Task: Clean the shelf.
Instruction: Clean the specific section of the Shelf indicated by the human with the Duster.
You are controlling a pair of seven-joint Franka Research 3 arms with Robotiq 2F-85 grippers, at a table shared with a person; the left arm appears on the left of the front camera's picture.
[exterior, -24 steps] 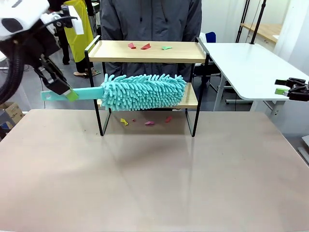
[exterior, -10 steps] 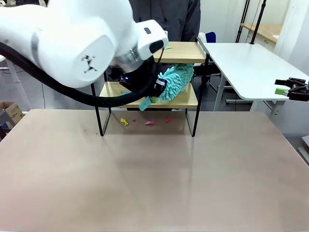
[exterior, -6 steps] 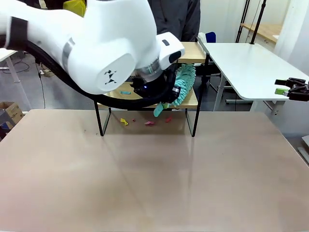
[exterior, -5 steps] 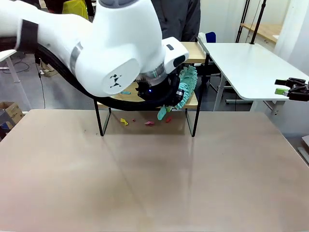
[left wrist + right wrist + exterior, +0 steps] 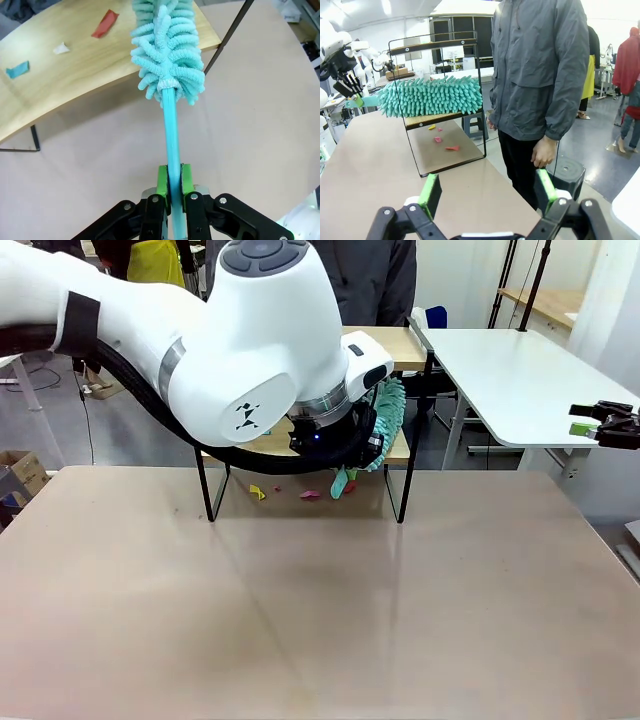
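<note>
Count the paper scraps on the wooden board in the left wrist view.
3 on the shelf: a red scrap nearest the duster, a white scrap beside it, a blue scrap toward the picture's left edge. The duster may hide others.

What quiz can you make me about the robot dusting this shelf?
1. True or false: the left tool is shut on the handle of the turquoise duster.
2. How many paper scraps lie on the wooden shelf board in the left wrist view?
3. The right tool is: A) open and empty, B) shut on a cloth, C) holding a scrap.
Key: 1 true; 2 three; 3 A.
</note>
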